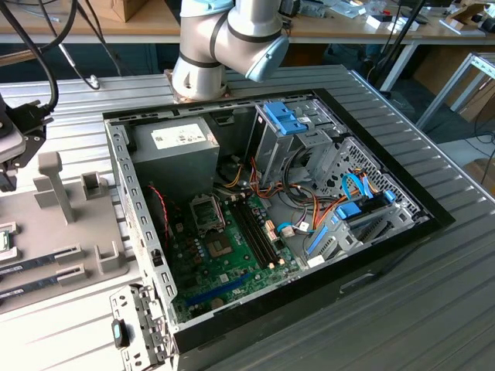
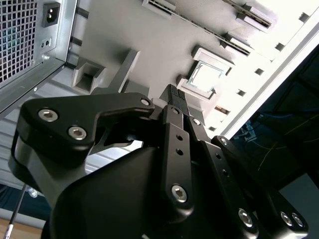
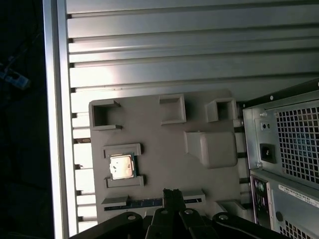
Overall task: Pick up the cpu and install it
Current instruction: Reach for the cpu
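My tool [image 3: 173,192] hangs over a grey moulded holder tray [image 3: 164,144]. The tray lies on the ribbed metal surface [image 3: 174,50], just beside the open computer case [image 1: 309,297], on the exterior view's left of it. The tool's two black fingers [image 2: 169,97] are closed tip against tip with nothing between them, so I hold nothing. Both wrist views look down past the fingers onto the tray, which suggests I am lining up from above.

The cpu [image 3: 122,167] lies in its own shallow nest in the tray, near my fingertips but clear of them. Two raised lips bracket it on opposite sides. They seem meant to keep it from sliding, while the other two sides stay free for a grasp. The cpu lies flat, its silver metal top facing up and a thin green rim showing around it. It is square, so it has no real long axis, and its edges sit roughly square to the tray's edges.

Memory sticks [image 1: 35,257] lie in slots on the same tray, near the cpu, their length running along the tray.

Inside the case, the green motherboard [image 1: 224,263] lies flat, facing up. Its black-framed cpu socket [image 1: 207,213], near the grey power supply [image 1: 174,147], looks empty. I judge that the cpu is not yet picked up or installed.
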